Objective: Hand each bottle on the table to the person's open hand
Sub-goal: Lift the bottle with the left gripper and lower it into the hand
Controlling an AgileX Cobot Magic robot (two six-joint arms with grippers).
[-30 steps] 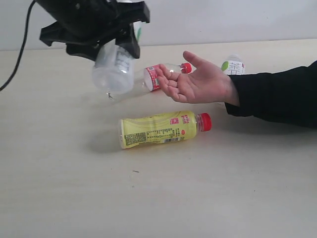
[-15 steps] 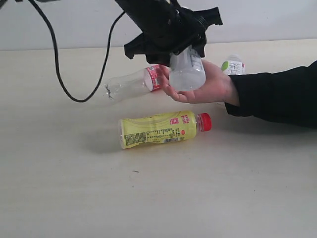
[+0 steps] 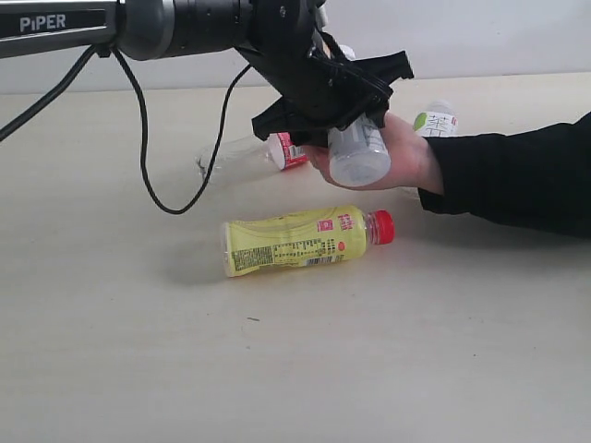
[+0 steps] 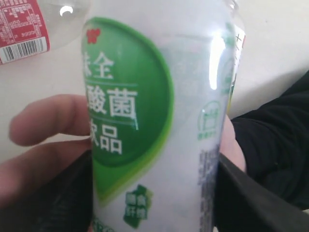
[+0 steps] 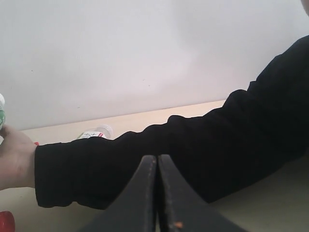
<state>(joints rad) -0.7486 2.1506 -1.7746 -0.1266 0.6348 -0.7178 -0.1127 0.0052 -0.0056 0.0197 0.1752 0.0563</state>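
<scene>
My left gripper (image 3: 342,109) reaches across and is shut on the translucent white bottle with the green label (image 3: 358,155). The bottle rests in the person's open hand (image 3: 406,159), whose fingers do not yet curl around it. In the left wrist view this bottle (image 4: 154,121) fills the frame between my dark fingers (image 4: 251,198), with the person's fingers (image 4: 48,121) behind it. The clear red-labelled bottle (image 3: 284,148) lies behind the arm, partly hidden. Nearer the front lies the yellow-labelled bottle (image 3: 300,240). The white bottle with the orange-green label (image 3: 434,120) lies behind the wrist. My right gripper (image 5: 157,158) is shut and empty.
The black sleeve (image 3: 517,175) stretches in from the right over the pale table (image 3: 295,369), and it fills the right wrist view (image 5: 203,150) just beyond my shut right fingers. A black cable (image 3: 157,175) hangs from the left arm down to the tabletop.
My left gripper carried the green-labelled bottle from the left to the right and lowered it into the person's palm. The person's fingers have not yet closed round it.
</scene>
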